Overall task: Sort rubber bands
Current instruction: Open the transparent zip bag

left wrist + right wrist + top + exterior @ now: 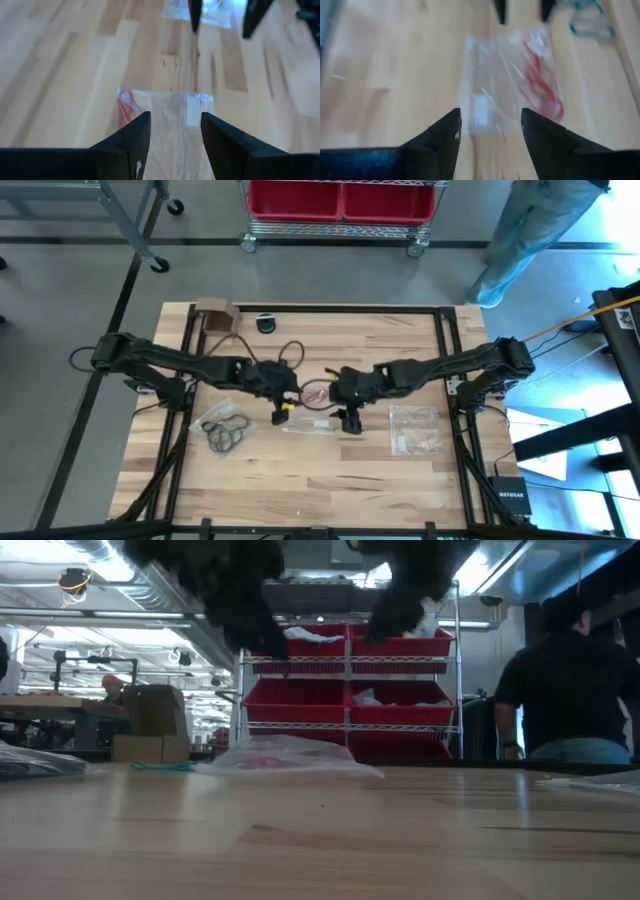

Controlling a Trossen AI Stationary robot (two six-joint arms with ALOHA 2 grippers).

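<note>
Mid-counter (300, 480): red rubber bands (540, 85) inside clear bag (495, 95), lying ahead of both grippers. Left fingers (127, 145) apart, empty; right fingers (440, 140) apart, empty.

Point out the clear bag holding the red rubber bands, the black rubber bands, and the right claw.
clear bag (495, 95), right wrist view, on its bare plastic middle.
red rubber bands (542, 85), right wrist view, on the red cluster inside the bag.
black rubber bands (228, 432), high view, on the pile's middle.
right claw (490, 132), right wrist view, midway between its fingertips.

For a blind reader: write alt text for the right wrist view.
A clear zip bag holding red rubber bands lies flat on the wooden table, just beyond the right gripper, whose open jaws hold nothing.
</note>
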